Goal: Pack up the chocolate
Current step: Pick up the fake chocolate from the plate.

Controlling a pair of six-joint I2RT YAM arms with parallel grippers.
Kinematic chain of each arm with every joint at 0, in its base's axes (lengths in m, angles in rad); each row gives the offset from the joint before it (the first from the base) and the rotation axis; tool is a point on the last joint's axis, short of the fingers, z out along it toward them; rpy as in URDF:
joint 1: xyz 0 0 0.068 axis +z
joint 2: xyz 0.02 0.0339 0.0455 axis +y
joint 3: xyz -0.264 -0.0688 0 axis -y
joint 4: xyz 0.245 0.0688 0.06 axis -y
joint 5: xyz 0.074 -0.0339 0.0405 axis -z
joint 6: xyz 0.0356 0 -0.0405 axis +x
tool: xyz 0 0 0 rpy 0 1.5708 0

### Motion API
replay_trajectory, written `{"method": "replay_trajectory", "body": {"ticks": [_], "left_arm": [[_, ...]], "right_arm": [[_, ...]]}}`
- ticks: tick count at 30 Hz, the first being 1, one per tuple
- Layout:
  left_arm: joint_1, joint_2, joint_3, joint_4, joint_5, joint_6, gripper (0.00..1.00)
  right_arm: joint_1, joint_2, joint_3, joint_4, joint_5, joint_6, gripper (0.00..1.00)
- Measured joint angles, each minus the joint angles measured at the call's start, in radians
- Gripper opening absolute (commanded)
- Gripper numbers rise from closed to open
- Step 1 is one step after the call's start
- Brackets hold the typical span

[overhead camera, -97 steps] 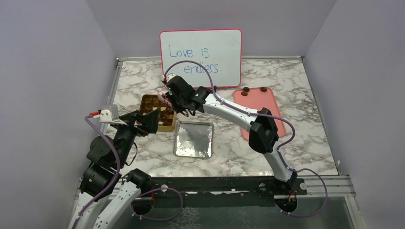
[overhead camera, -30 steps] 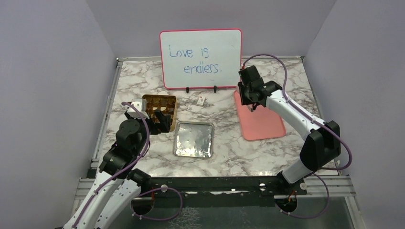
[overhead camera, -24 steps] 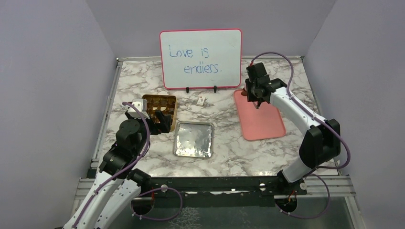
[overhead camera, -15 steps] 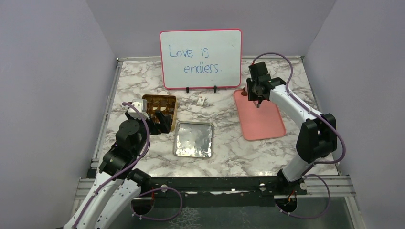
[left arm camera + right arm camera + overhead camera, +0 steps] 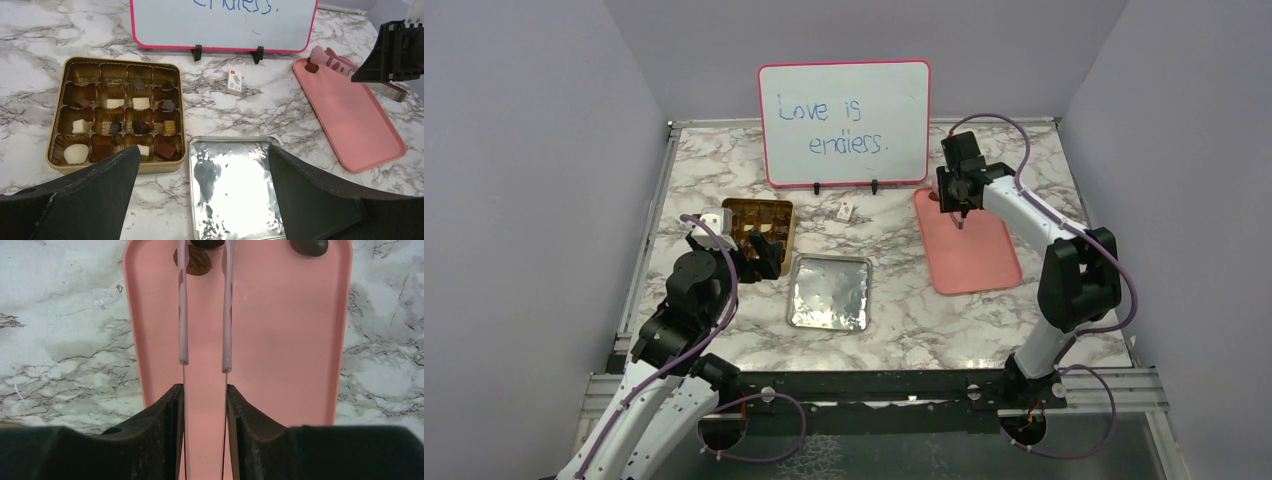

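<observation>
Gold tin [image 5: 160, 165] is looking mostly filled w/ chocs [image 5: 141, 103], few loose chocs [image 5: 310, 246] waiting on pink tray [image 5: 280, 340]; right fingers [image 5: 961, 212], part-open, are holding pink-tipped tongs over one, grip on it unclear; left fingers [image 5: 764, 252] gaping wide, empty.

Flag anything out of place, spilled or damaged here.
A small white card lies loose on the marble table in front of the whiteboard, apart from the gold tin and pink tray. Nothing looks spilled or damaged.

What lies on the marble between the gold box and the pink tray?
A small white card, apart from both the gold box and the pink tray; the silver tray sits nearer the arms. The left wrist view shows this best.
</observation>
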Motion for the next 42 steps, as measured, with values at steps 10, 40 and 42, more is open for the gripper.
{"method": "replay_trajectory", "body": {"ticks": [10, 40, 42], "left_arm": [[0.0, 0.0, 0.0, 0.0, 0.0, 0.0, 0.99], [0.0, -0.004, -0.002, 0.0, 0.0, 0.0, 0.99], [0.0, -0.01, -0.003, 0.001, 0.0, 0.0, 0.99]], "right_arm": [[-0.011, 0.016, 0.002, 0.013, -0.001, 0.0, 0.41], [-0.026, 0.052, 0.035, -0.011, -0.026, 0.013, 0.3], [-0.026, 0.052, 0.036, -0.014, -0.026, 0.014, 0.3]]}}
